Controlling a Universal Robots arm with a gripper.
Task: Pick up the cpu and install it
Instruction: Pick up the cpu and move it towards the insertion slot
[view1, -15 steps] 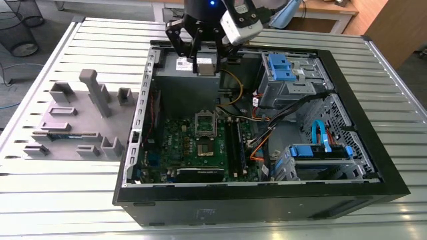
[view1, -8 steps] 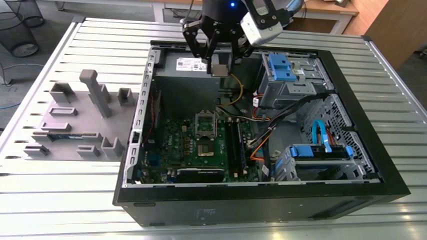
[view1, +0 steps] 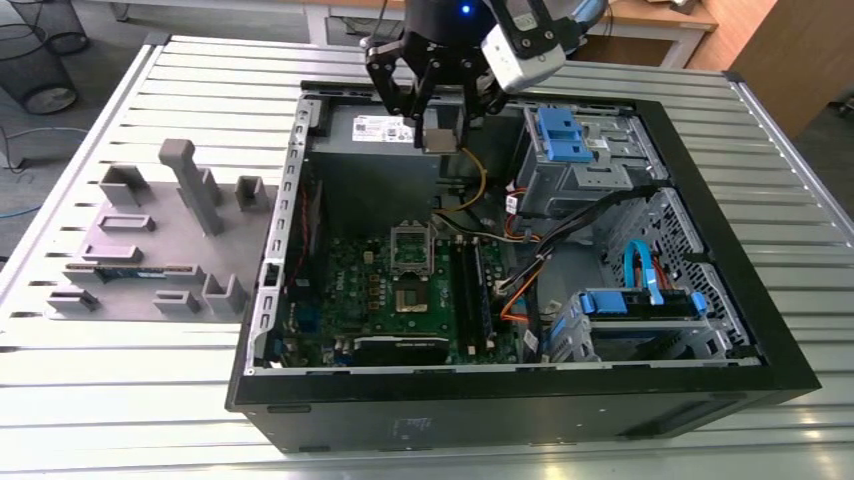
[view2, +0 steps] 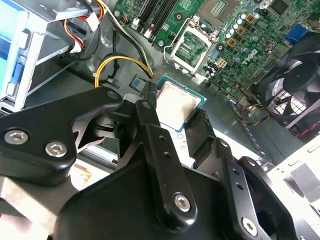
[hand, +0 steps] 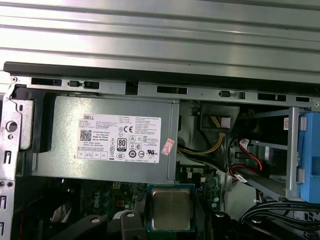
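Cpu (view2: 175, 104) hangs clamped by two opposite edges in the gripper (view1: 439, 128), short of the socket (view2: 190, 47); the hold looks shallow, though the fingers hide the contact. A slip or tilt could drop it askew and bend socket pins.

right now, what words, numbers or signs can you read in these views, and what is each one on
White label on the big grey metal power supply box: "DELL" and an "80 PLUS" logo; the rows of fine print are too small to read off safely.
Small red and white sticker at that label's edge: too small to read.
Small square silver-topped cpu, gripped by the black gripper: no readable print on its top.
Green motherboard: "DELL"; other markings too small to read.
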